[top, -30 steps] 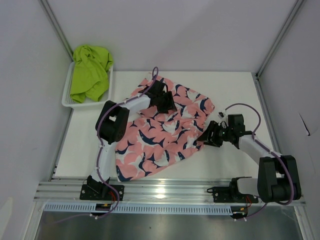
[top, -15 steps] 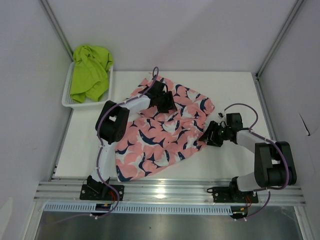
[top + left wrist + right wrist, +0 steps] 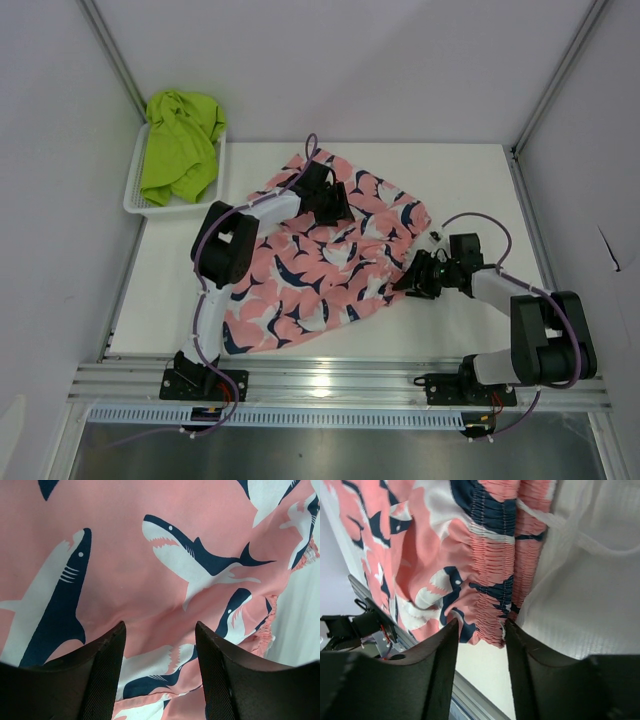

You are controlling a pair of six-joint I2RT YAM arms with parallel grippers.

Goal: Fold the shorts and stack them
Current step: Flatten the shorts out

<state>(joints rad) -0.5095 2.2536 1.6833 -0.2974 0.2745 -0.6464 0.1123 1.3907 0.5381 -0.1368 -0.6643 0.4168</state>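
The pink shorts (image 3: 320, 265) with navy-and-white shark print lie spread across the middle of the table. My left gripper (image 3: 335, 205) is open over their far part; in the left wrist view its fingers (image 3: 107, 670) stand apart just above the printed fabric (image 3: 165, 565), holding nothing (image 3: 160, 630). My right gripper (image 3: 408, 283) is open at the shorts' right edge. In the right wrist view the gathered waistband (image 3: 495, 580) ends at the gap between the jaws (image 3: 480, 626). The lime green shorts (image 3: 180, 145) lie crumpled in the basket.
A white mesh basket (image 3: 135, 205) stands at the far left corner. A white drawstring (image 3: 570, 535) trails from the waistband over the white mesh lining. The metal rail (image 3: 340, 380) runs along the near edge. Enclosure walls stand on both sides.
My right gripper has moved down at the shorts' right edge. The pink shorts have shifted a little left and lie flatter. The left gripper has stayed put.
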